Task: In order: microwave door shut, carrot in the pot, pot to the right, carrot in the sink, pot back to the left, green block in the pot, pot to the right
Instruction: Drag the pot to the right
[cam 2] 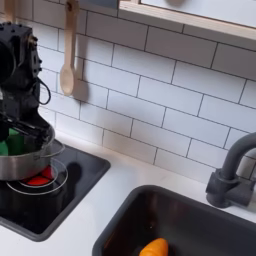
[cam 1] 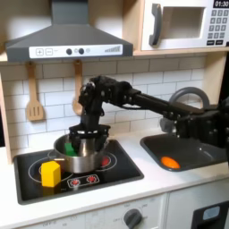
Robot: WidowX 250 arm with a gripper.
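Looking at the stovetop [cam 1: 121,170], we find the gripper [cam 1: 87,134] lowered straight into the pot [cam 1: 82,159], its fingers reaching down past the rim. The green block [cam 1: 69,148] sits inside the pot at the first exterior view's left, just beside the fingers; in the second exterior view the same green shows low against the pot wall [cam 2: 4,146]. The jaws are apart, not pressed on the block.

The pot is shiny, round and shallow, resting on the burner rings. The block is bright green, with only part of it above the rim. The carrot [cam 1: 169,162] lies orange on the floor of the dark grey sink [cam 1: 192,143], well apart from the pot. The microwave door [cam 1: 179,24] looks shut.

Our arm stretches in from the first exterior view's right, elbow high, wrist bent downward over the pot. A yellow block [cam 1: 51,173] stands near the pot.
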